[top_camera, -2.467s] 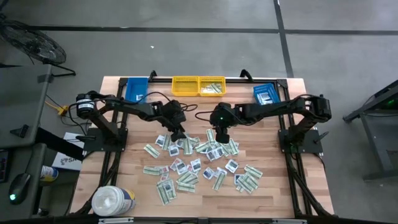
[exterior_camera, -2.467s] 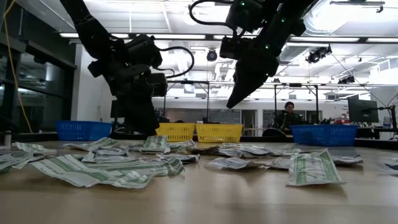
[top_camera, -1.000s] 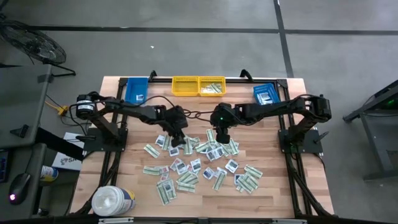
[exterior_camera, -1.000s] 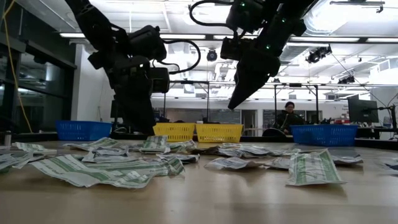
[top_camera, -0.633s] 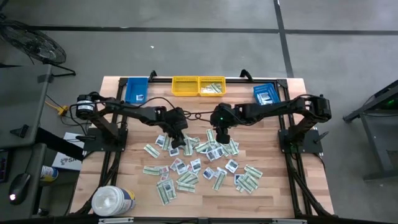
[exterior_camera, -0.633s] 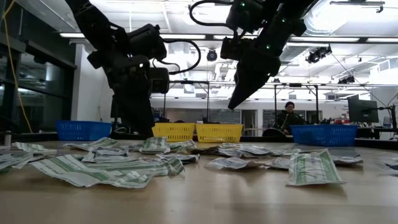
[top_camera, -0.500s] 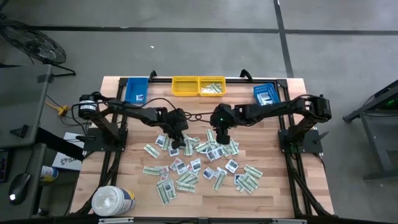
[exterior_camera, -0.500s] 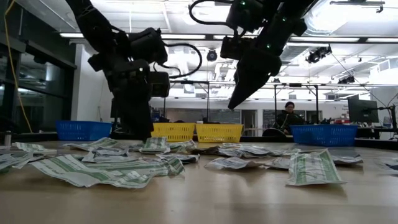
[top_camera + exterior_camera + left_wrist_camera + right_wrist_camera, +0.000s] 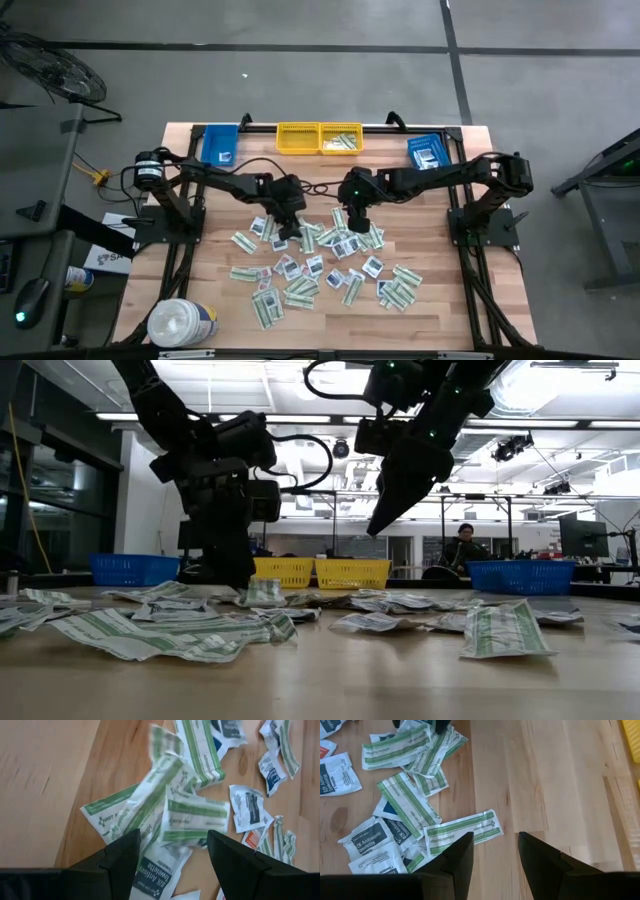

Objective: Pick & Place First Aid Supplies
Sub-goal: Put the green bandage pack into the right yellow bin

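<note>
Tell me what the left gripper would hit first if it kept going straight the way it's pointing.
Most likely the left gripper, open and pointing down at the table, would meet the crumpled green-striped packets heaped between its fingers, then the dark blue-marked packet under them. How far above them it is cannot be told.

Packets (image 9: pixel 300 265) way too small in high view to read any print. Left tool (image 9: pixel 237 575) tips hidden behind the pile in low view, so can't tell contact w/ desk (image 9: pixel 400 680). Tub (image 9: pixel 180 325) cut off by bottom edge.
</note>
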